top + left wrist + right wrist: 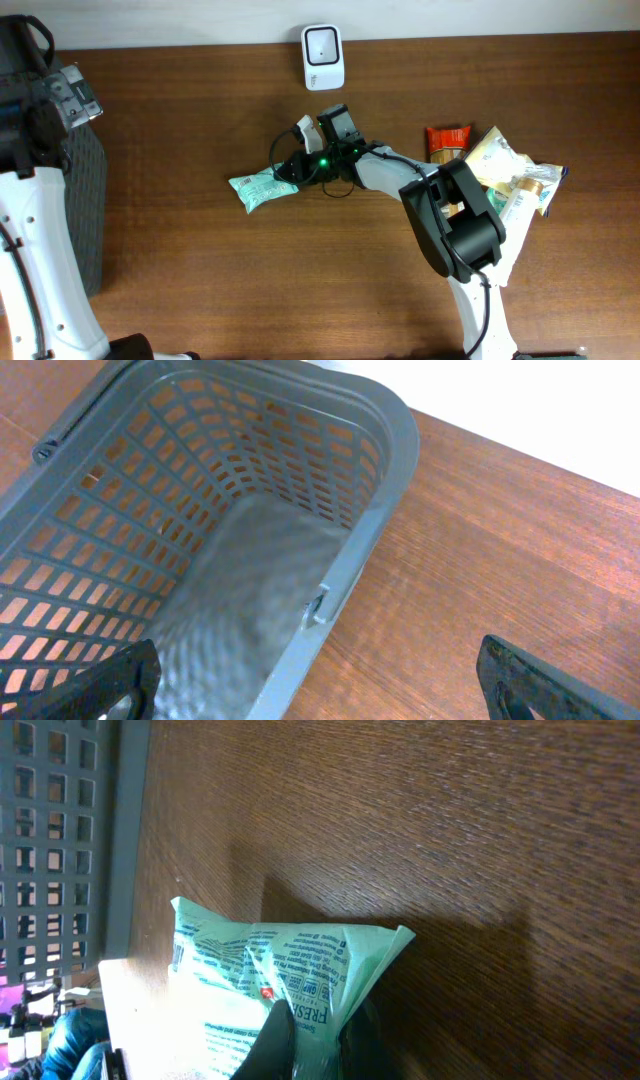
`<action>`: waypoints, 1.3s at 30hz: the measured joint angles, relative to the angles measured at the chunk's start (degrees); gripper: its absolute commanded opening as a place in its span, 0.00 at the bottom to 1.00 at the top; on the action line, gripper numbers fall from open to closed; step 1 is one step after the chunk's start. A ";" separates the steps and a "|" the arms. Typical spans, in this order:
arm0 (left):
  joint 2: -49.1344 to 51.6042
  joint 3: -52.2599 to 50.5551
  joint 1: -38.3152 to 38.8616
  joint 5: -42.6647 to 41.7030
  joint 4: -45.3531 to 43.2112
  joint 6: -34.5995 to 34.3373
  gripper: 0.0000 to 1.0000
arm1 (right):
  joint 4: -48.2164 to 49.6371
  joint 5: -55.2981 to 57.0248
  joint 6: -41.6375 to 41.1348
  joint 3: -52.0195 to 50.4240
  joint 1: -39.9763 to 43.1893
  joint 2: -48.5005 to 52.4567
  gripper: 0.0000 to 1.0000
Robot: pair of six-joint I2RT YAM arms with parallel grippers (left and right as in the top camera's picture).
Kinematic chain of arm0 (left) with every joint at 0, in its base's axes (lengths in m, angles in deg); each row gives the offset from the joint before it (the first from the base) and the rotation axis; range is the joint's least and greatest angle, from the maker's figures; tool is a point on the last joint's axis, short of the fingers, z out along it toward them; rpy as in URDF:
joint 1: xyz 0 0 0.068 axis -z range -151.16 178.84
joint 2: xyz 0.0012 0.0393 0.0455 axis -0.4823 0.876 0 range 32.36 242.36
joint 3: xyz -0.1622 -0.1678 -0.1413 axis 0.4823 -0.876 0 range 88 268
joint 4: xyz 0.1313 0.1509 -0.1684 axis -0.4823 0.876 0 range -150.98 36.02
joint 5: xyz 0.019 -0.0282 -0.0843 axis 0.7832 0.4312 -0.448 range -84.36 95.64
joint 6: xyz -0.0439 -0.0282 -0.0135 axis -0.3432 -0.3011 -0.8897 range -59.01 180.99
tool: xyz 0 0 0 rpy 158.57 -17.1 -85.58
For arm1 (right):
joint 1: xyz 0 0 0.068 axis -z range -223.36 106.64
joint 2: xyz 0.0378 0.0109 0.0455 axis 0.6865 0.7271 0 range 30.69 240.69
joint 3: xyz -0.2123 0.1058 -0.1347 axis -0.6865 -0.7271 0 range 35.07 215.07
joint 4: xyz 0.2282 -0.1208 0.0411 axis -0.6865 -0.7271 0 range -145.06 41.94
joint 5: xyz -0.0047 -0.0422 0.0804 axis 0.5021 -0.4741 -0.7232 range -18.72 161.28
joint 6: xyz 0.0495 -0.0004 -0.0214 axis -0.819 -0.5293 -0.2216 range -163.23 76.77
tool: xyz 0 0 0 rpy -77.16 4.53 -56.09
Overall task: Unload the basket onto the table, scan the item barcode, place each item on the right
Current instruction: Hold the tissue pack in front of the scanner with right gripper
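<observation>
The item is a pale green printed packet (262,187) lying on the wooden table left of centre. My right gripper (292,168) reaches it from the right. In the right wrist view the packet (290,965) has one end pinched between the dark fingers (272,1042), so the right gripper (318,1042) is shut on it. A white barcode scanner (323,57) stands at the table's back edge, behind the packet. My left gripper (320,690) is open with nothing between its fingers, hanging over the corner of the grey basket (390,470).
The grey mesh basket (88,200) stands at the table's left edge and also shows in the right wrist view (60,820). A pile of other packaged goods (505,170) lies at the right. A red packet (447,138) sits beside that pile.
</observation>
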 measured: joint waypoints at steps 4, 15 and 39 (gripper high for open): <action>0.00 0.00 0.00 0.00 -0.02 0.00 0.99 | -3.02 -2.54 -0.15 0.02 3.76 -0.87 0.04; 0.00 0.00 0.00 0.00 -0.02 0.00 0.99 | -11.32 -5.75 10.14 0.33 20.46 -28.96 0.04; 0.00 0.00 0.00 0.02 -0.02 0.00 0.99 | 26.99 69.59 69.75 0.44 1.97 -17.70 0.04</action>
